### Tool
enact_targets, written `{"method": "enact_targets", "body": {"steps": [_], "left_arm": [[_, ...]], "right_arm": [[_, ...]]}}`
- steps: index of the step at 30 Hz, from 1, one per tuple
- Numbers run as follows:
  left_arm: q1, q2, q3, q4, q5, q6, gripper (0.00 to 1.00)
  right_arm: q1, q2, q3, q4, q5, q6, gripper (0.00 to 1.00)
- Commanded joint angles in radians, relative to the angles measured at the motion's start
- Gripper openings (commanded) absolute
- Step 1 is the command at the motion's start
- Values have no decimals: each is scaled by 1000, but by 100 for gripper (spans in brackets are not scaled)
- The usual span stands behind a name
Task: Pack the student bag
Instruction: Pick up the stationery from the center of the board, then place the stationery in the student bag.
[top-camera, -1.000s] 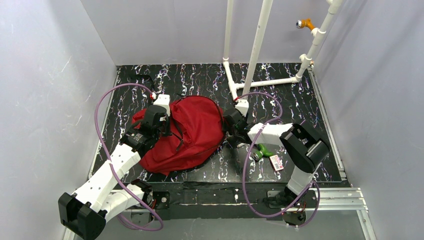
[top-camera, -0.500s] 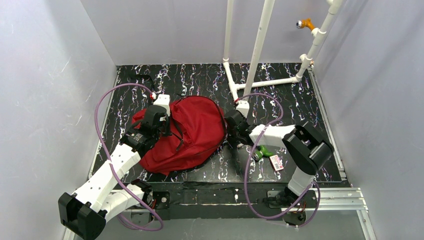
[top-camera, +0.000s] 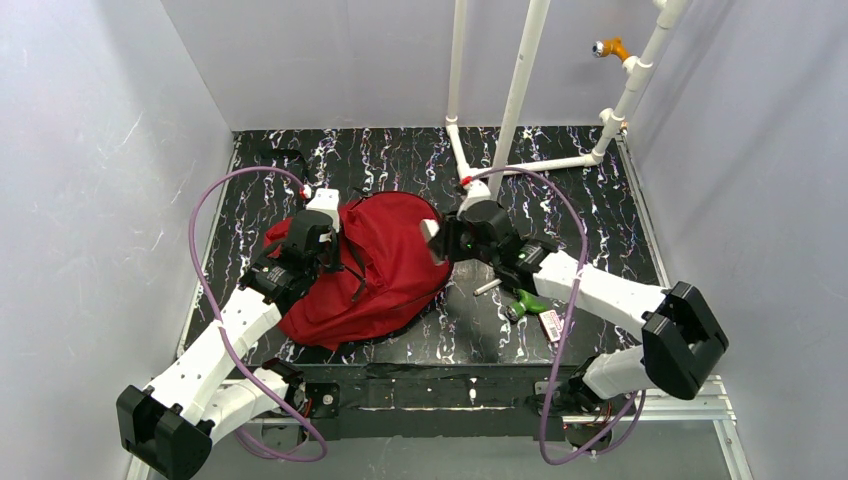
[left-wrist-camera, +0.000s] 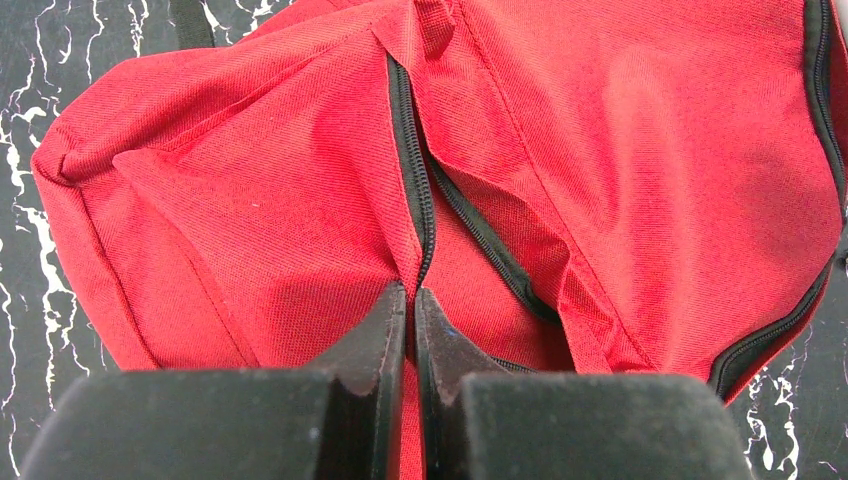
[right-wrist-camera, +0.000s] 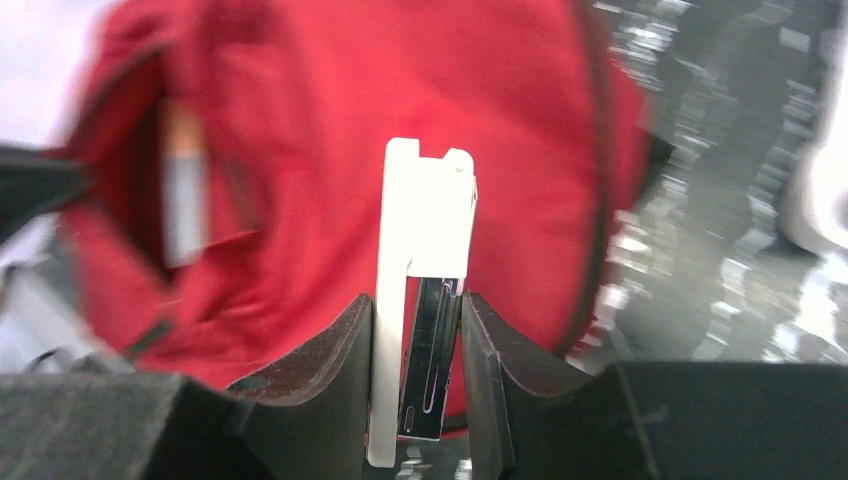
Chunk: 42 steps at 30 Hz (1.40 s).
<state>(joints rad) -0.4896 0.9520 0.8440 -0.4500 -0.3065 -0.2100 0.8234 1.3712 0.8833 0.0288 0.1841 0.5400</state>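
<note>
inspection at this moment, left to right.

left side: the left gripper (left-wrist-camera: 411, 292) had its fingers pressed together on a fold of red fabric beside the black zipper (left-wrist-camera: 412, 170). i judged it to be holding the student bag (top-camera: 385, 262) up or steady at its opening. the bag lay on the table (top-camera: 600, 215), left of centre, slumped and rounded.

centre: the right gripper (right-wrist-camera: 418, 298) was clamped on a white flat item (right-wrist-camera: 425, 200) with a bright metal strip, and held it upright over the bag's right edge. the top view showed that item (top-camera: 430, 237) off the table and just above the red fabric. the right wrist view was blurred. it showed a dark gap at the bag's far left with something pale in it, which i could not identify.

right side: a green item (top-camera: 530, 300), a small tagged card (top-camera: 553, 323) and a short pale stick (top-camera: 487, 286) lay on the table just right of the bag, none of them gripped.

finding: packing was part way. the white item was in hand but not yet inside. the three loose pieces looked left to pack. i could not confirm what the bag already held, nor whether its opening was wide enough.
</note>
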Motion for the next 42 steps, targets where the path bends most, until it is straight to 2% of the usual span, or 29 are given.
{"method": "enact_targets", "body": {"steps": [1, 6, 9, 13, 16, 18, 22, 25, 28, 31, 37, 42], "left_arm": [[13, -26, 9, 6, -24, -5, 0], [14, -44, 0, 11, -23, -6, 0], [14, -64, -8, 14, -21, -5, 0], [14, -87, -20, 27, -31, -3, 0], [14, -82, -18, 34, -17, -2, 0], [14, -72, -13, 34, -1, -3, 0], [14, -60, -8, 35, 13, -4, 0], [14, -69, -15, 33, -2, -2, 0], [14, -83, -22, 31, -7, -2, 0], [14, -82, -17, 31, -3, -2, 0], [14, -68, -10, 29, 10, 0, 0], [16, -72, -11, 28, 4, -1, 0]], "right_arm": [[67, 59, 159, 137, -288, -5, 30], [114, 318, 302, 347, -505, 113, 30], [123, 436, 397, 283, -527, 120, 30], [123, 501, 469, 151, -539, 90, 30], [124, 546, 512, 133, -567, 109, 30], [132, 583, 530, 200, -546, 143, 31], [174, 692, 622, 313, -400, 196, 34], [192, 747, 660, 334, -333, 224, 44], [188, 695, 615, 291, -309, 195, 62], [182, 588, 519, 264, -295, 140, 73], [159, 401, 450, -54, -172, -19, 78], [158, 212, 360, -290, 38, -89, 80]]}}
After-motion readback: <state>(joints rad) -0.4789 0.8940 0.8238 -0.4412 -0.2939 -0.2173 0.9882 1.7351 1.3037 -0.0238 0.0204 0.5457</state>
